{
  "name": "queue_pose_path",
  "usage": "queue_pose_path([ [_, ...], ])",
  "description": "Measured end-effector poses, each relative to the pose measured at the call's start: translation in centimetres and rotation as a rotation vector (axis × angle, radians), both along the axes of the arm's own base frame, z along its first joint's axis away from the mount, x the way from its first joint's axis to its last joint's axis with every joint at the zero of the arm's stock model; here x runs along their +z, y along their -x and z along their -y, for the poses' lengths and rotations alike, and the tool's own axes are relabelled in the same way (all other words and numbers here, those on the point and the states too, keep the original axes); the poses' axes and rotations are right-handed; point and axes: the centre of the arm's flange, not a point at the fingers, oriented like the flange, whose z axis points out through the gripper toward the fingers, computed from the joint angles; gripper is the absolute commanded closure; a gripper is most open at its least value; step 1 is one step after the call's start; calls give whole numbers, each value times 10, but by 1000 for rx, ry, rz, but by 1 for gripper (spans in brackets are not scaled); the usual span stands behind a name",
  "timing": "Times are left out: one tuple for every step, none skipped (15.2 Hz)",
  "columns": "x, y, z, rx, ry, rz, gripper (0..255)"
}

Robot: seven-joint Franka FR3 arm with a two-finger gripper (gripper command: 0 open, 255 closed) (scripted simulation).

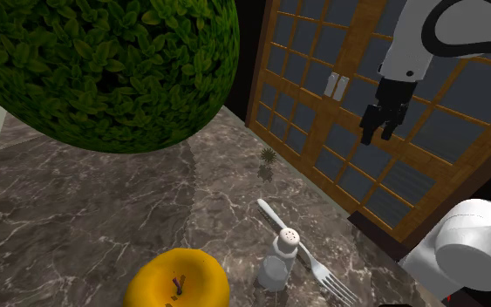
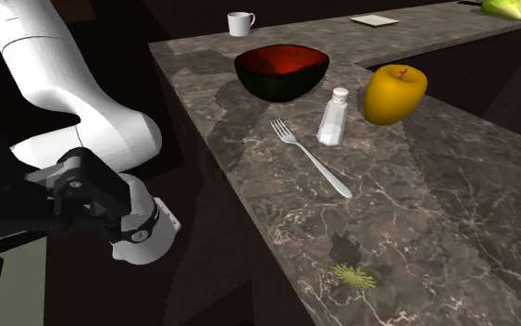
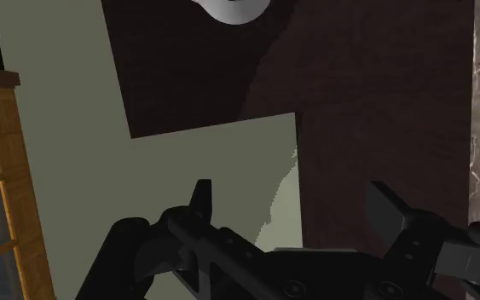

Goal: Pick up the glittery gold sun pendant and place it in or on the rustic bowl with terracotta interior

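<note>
The small spiky gold sun pendant [image 1: 268, 154] lies on the dark marble counter [image 1: 104, 209], near its edge by the lattice door; it is also seen at the counter's near end [image 2: 353, 275]. The dark bowl with a red-orange interior [image 2: 281, 72] stands farther along the counter, beyond the fork and shaker. My black gripper [image 1: 381, 125] hangs off the counter's side in front of the door, to the right of and higher than the pendant. In the wrist view the gripper [image 3: 293, 200] is open, its fingers wide apart with nothing between them.
A fork [image 1: 309, 253], a white shaker [image 1: 278, 259] and a yellow apple [image 1: 178, 279] lie between pendant and bowl. A big leafy green ball [image 1: 104, 61] overhangs the counter. A white mug [image 2: 241, 23] and a flat plate [image 2: 375, 19] stand beyond the bowl.
</note>
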Motion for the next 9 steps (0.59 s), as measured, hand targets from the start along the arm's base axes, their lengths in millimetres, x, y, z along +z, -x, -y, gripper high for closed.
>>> queue_pose_path([
  [0, 0, 0, 0, 0, 0, 0],
  [-1, -2, -4, 20, -1, 15, 0],
  [-4, -5, -9, 50, -3, 39, 0],
  [-4, -10, -15, 86, -4, 68, 0],
  [-7, -14, -24, 125, -6, 100, 0],
  [-8, -19, -35, 166, -8, 133, 0],
  [-10, -22, -44, 206, -11, 167, 0],
  [-12, -27, -51, 247, -13, 200, 0],
  [-13, -33, -59, 289, -15, 234, 0],
])
